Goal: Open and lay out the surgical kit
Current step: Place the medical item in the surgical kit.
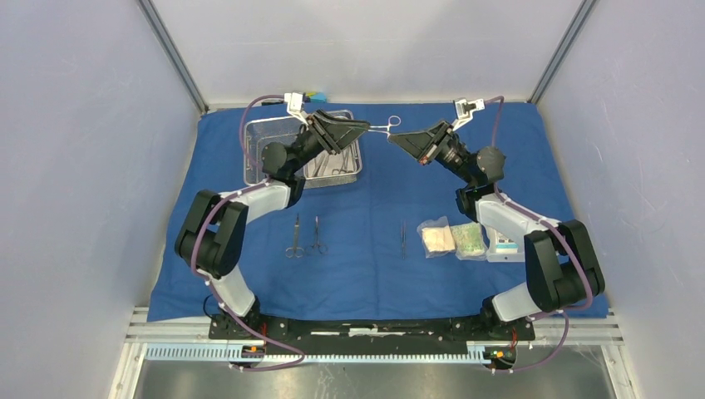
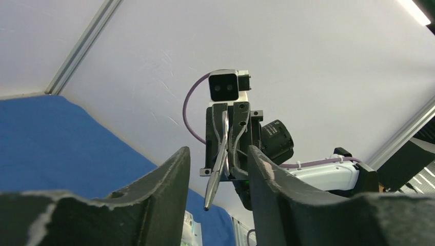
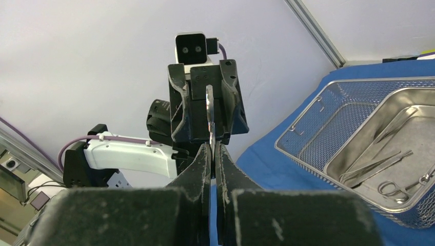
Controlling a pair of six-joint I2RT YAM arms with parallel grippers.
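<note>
Scissors-like instrument [image 1: 384, 125] hangs in the air over the far middle of the blue cloth wrap [image 1: 374, 278]. We see the right gripper [image 3: 211, 148] clamped tight on its ring end. The left gripper [image 2: 218, 151] is partly open, fingers [image 2: 174, 177] either side of the tip end with gaps showing. Far left sits the wire-mesh tray [image 1: 249, 156] with the steel pan [image 3: 354, 148] and loose tools [image 3: 379, 165] inside. Two ring-handled instruments [image 1: 296, 238], tweezers [image 1: 403, 238] and packets [image 1: 437, 238] lie nearer.

Both arms lifted off table: left arm [image 1: 218, 226] and right arm [image 1: 555, 259], elbows bent outward, forearms reaching toward far middle. Wrists turned so grippers meet tip to tip. Right gripper [image 1: 394, 137] pinched tight on scissors [image 1: 382, 126]. Left gripper [image 1: 367, 125] jaws apart, straddling scissors' free end
</note>
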